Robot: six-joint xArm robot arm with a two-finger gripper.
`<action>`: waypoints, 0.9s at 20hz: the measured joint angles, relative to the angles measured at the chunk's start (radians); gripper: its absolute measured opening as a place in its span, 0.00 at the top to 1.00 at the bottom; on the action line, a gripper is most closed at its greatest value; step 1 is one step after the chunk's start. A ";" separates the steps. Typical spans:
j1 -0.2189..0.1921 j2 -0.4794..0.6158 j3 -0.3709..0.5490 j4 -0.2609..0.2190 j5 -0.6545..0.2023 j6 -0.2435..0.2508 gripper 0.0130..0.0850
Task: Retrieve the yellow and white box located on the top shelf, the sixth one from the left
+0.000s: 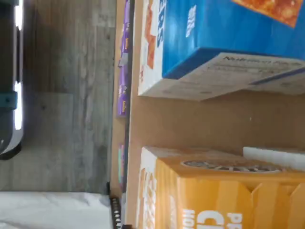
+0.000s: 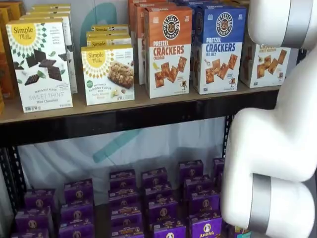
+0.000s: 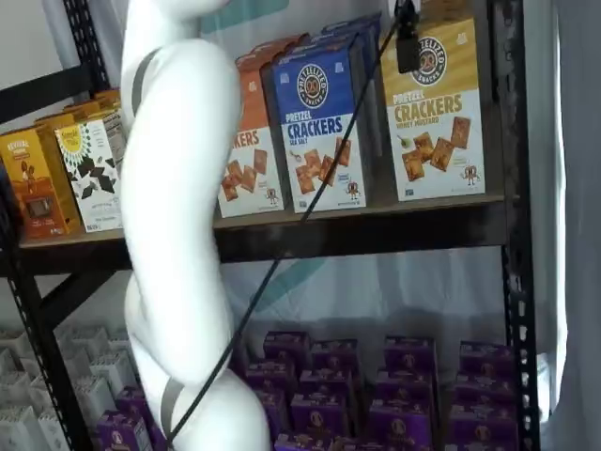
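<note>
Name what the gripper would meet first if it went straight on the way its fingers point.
Probably the yellow and white box: in a shelf view the gripper hangs pointing down across its yellow top band. Depth is unclear, so it may be in front of the box and meet the top shelf instead.

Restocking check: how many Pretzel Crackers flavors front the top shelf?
3: orange-topped box, blue-topped box beside it, yellow and white box at the right end. Rows behind may hide more.

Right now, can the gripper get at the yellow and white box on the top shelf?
Probably yes: the gripper hangs before the yellow and white box, which stands unblocked at the front of the top shelf. Finger opening unclear.
</note>
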 joint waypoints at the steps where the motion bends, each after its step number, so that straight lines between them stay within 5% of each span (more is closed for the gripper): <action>1: 0.005 0.014 -0.023 -0.013 0.021 0.002 0.00; 6: 0.007 0.043 -0.078 -0.032 0.062 0.000 0.00; 18: -0.005 0.026 -0.052 -0.010 0.053 -0.003 0.00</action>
